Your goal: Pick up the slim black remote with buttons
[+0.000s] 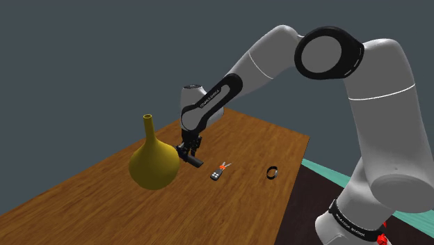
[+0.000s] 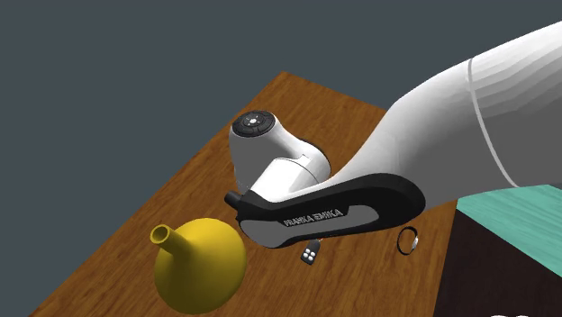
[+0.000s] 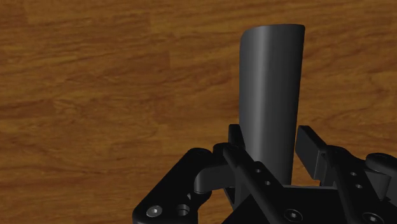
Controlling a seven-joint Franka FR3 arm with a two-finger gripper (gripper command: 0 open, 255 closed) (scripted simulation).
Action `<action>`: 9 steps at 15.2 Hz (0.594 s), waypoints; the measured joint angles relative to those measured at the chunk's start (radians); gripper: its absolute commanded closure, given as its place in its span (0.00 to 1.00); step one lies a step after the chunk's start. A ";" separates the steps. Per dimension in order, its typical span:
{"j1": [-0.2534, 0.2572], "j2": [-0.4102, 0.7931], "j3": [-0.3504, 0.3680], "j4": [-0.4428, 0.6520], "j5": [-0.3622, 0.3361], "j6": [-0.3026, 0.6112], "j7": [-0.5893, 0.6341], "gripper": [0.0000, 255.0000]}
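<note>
One remote, slim and black, is clamped between the jaws of the gripper. Its free end sticks out past the fingertips over the wooden table. One yellow vase stands just beside the jaws. One small key fob lies near them on open wood, and one black ring lies farther off, toward the table's edge.

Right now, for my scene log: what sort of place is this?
Likely a household tabletop: wooden table, yellow vase, and a black remote clasped in the gripper.
</note>
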 measured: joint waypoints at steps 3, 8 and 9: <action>-0.001 -0.013 0.001 -0.006 0.001 -0.008 0.000 1.00; -0.004 -0.057 0.005 -0.005 0.006 -0.053 0.001 1.00; -0.005 -0.064 0.005 -0.001 0.006 -0.064 0.000 1.00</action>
